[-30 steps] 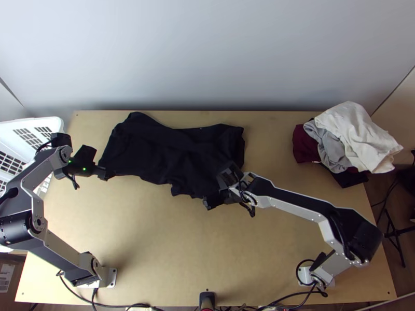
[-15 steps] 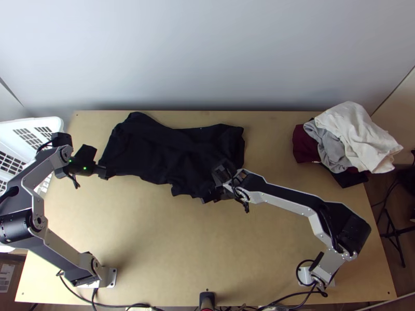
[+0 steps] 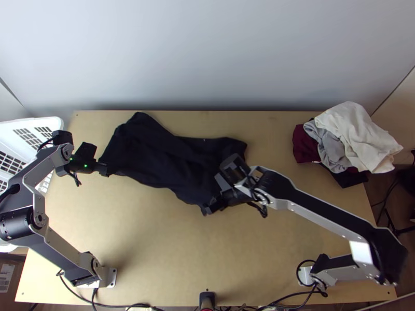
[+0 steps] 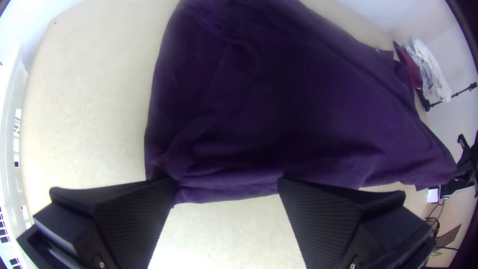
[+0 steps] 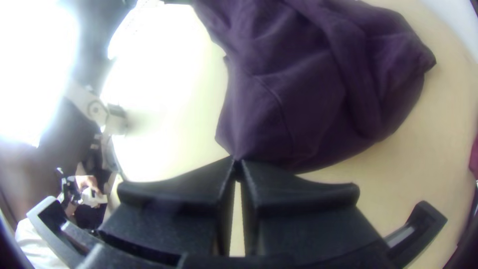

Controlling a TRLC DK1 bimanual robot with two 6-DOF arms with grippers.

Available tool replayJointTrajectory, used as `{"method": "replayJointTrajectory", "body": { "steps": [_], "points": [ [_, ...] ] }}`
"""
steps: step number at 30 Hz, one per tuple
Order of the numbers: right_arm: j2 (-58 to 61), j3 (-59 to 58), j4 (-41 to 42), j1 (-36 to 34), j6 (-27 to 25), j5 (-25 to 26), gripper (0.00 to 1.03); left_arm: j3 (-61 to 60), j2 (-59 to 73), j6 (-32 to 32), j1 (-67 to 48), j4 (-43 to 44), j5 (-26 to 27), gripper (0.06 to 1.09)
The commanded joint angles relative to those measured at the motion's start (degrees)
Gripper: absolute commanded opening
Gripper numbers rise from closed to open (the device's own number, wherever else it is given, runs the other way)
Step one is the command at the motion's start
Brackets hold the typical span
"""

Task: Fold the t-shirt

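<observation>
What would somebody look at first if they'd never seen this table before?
Probably the big dark shirt, lying wrinkled across the far half of the table. Next, the right end effector, shut on the shirt's near edge. Then the pile of white, grey and dark red cloth at the far right.

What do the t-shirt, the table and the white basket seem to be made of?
The t-shirt looks like matte, soft fabric, perhaps cotton jersey: it drapes in rounded creases without shine. The table seems to be smooth wood or wood-based board, going by its even tan colour. The basket is probably moulded plastic, judging by its rounded rim and regular slots.
</observation>
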Motion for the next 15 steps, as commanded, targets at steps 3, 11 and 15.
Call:
{"method": "replayJointTrajectory", "body": {
  "steps": [3,11,15],
  "points": [
    [-2.49,-3.09,-6.79,-1.72,-7.14,-5.26,0.03,0.13,-0.30,-1.39,-0.53,-0.24,0.01,1.03],
    [8.41,-13.37,4.20,-6.81,-9.07,-5.44,1.00,0.04,-0.48,-2.36,-0.88,-0.33,0.01,1.03],
    [7.18,-14.60,6.48,-5.58,-6.61,-6.14,0.99,-0.05,-0.22,-2.27,-0.79,-0.16,-0.16,1.03]
  ]
}}
